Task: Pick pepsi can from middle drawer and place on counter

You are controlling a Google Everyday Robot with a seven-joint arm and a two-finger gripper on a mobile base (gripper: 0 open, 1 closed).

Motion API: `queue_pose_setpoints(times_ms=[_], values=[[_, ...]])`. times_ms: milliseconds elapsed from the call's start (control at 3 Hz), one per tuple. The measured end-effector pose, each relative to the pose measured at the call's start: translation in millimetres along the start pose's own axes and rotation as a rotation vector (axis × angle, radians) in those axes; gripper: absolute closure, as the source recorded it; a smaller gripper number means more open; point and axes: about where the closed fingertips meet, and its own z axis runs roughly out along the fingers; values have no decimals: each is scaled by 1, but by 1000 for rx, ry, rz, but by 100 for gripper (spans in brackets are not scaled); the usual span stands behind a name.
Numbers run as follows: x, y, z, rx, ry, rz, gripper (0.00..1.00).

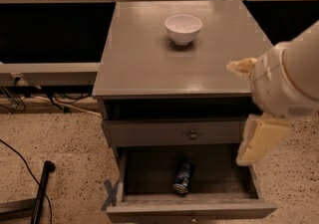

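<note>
We note can (183, 178) lying in open drawer (149, 180), bowl (183, 28) on tabletop (144, 63), tool (261, 138) at right beside drawer, apart from can, its opening we cannot tell

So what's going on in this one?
The robot's arm reaches in from the right of the cabinet, and its tool hangs by the right side of the open middle drawer. The pepsi can lies in that drawer, apart from the tool. Only a white bowl sits on the counter.
</note>
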Motion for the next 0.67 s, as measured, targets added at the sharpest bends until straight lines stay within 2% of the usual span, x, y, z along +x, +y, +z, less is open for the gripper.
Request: queue_pose_setpoints(times_ms=[333,667], values=[[-6,23,4,32,-37,-15,0],[-10,14,24,-45,3,-105,0]])
